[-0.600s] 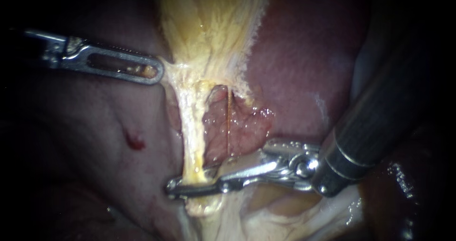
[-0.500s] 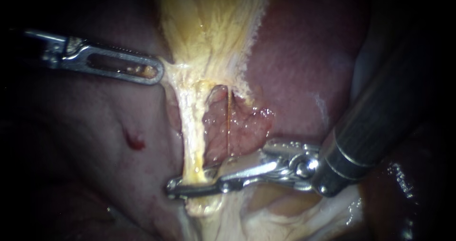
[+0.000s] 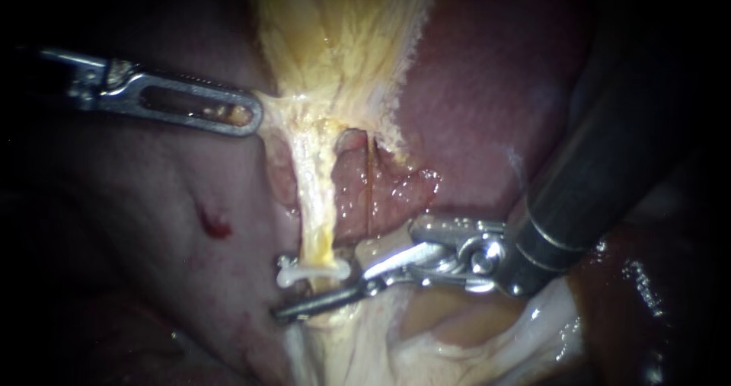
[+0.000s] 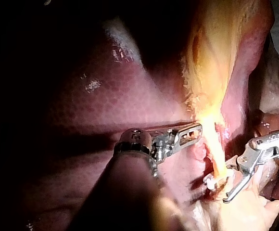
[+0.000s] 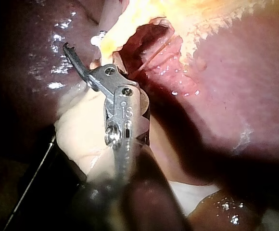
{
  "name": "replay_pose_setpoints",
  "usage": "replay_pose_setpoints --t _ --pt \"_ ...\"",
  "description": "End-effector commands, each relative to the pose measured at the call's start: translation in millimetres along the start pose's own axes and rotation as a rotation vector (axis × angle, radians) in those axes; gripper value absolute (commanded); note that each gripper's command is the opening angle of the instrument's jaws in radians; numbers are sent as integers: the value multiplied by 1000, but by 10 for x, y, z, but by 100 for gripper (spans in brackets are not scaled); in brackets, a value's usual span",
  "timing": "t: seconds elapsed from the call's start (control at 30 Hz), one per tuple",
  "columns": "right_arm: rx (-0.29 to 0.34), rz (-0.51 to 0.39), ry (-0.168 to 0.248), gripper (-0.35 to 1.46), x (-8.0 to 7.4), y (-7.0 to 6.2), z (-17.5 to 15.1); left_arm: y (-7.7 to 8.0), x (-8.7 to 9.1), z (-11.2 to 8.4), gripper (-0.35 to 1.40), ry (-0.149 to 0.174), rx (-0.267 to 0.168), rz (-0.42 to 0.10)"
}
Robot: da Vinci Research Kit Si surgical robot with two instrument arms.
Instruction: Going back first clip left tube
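A white clip (image 3: 312,270) sat across the left tube (image 3: 316,203) – the right instrument (image 3: 318,291), jaws spread, lay just below it. The left instrument (image 3: 255,117) pinched the gallbladder (image 3: 335,43); the liver (image 3: 472,89) glistened wet around them.

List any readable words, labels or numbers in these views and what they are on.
None can be quoted.
The right instrument bears a small stamped mark near its joint, too small to read reliably.
The left instrument, the clip and the tissue show no writing.
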Motion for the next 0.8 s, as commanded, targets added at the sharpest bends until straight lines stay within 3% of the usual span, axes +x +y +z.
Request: replay_pose_setpoints --t 0.03,0.23,0.37,0.63,0.8 --pt "-11 -17 4 50 -1 3 -1 -1 0 0 -35 0 0 0" --pt "-47 -85 18 50 -5 19 -17 -2 0 0 -35 0 0 0" --pt "-51 -118 19 50 -5 20 -29 -2 0 0 -35 0 0 0" --pt "-68 -217 23 50 -7 1 -79 -2 1 -2 -35 0 0 0" --pt "-94 -283 30 50 5 -12 -129 -2 1 -2 -35 0 0 0"
